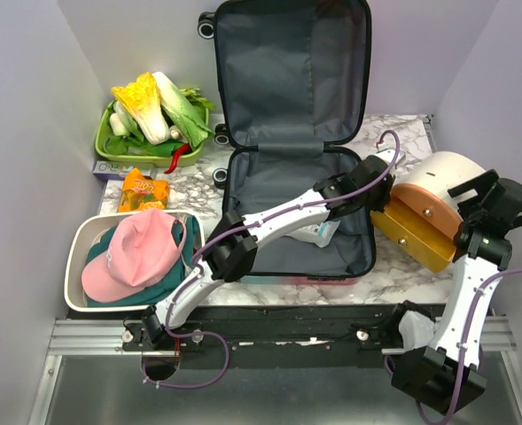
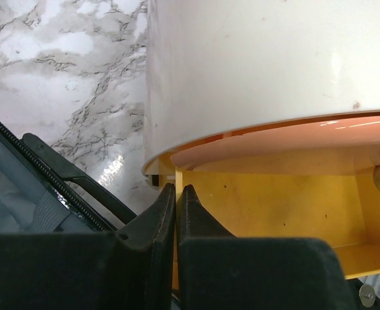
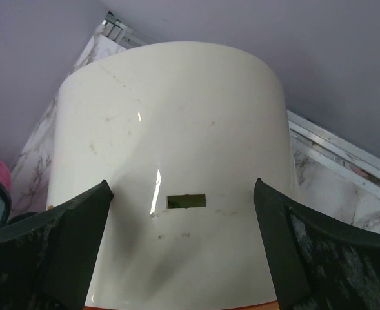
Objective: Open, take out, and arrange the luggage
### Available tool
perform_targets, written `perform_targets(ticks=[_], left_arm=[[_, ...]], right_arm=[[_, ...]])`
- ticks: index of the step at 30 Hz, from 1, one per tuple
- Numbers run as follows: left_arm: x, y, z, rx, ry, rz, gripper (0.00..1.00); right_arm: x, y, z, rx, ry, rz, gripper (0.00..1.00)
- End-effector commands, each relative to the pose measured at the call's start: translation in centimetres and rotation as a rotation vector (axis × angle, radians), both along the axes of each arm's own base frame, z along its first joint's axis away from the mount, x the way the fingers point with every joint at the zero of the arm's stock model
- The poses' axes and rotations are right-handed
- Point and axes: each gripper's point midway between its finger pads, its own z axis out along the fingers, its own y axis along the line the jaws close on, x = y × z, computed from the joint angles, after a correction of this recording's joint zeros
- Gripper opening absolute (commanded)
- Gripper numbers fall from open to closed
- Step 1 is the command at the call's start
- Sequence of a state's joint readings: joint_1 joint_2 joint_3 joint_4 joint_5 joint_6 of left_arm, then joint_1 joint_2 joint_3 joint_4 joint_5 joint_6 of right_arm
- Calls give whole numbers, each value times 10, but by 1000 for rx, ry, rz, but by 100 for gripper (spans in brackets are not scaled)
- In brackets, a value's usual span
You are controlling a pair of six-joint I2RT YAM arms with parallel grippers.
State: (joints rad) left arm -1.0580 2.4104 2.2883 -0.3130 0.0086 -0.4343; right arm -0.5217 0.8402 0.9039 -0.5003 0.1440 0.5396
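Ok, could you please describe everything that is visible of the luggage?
The luggage is a small hard-shell suitcase, lying wide open on the marble table. Both halves show dark grey fabric lining inside a black rim; the far half seems to lean against the back wall. Black wheels stick out on its left side, and a pink strip of shell shows along the near edge. A white packet lies in the near half, and the left arm reaches across it.

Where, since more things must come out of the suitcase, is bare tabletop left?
Bare marble shows between the suitcase lid and the right wall, behind the cream container. The left is crowded: vegetable tray, snack packet, basin.
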Motion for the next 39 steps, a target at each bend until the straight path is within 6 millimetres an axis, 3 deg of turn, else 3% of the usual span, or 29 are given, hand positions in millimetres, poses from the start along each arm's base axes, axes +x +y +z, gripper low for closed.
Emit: perform_targets(ticks=[1,10,15,16,18,20,22,23,27,30,31,34,39], left_arm=[[-41,5,-3,40,93,-16,0],[-76,-14,9,-14,116,41,0],[-62,-19,11,-36,161,144,0],[-56,-17,13,-37,152,171,0],[-47,-14,17,-46,144,228,0],[-35,-8,19,-55,133,281,0],[-28,-6,19,-70,145,303,0],[-24,-5,15,-68,149,311,0],[-23,-7,9,-73,167,316,0],[-23,-8,6,-81,177,318,0],[-24,-8,6,-81,177,316,0],[-27,-8,5,-85,190,306,0],[-38,-12,7,-92,194,294,0]], right_arm=[[24,12,-6,33,-7,135,100],[68,15,-7,46,-12,297,100],[95,12,13,-29,-42,407,100],[100,9,33,-66,-46,422,100],[88,1,40,-82,-2,363,100],[68,-1,71,-140,-17,300,100],[49,-2,82,-133,-27,223,100],[34,9,78,-95,-27,215,100],[17,63,63,-2,-84,379,100],[4,86,53,35,-93,424,100],[2,92,40,73,-78,437,100],[-3,103,19,127,-69,462,100],[-7,93,-7,120,-25,406,100]])
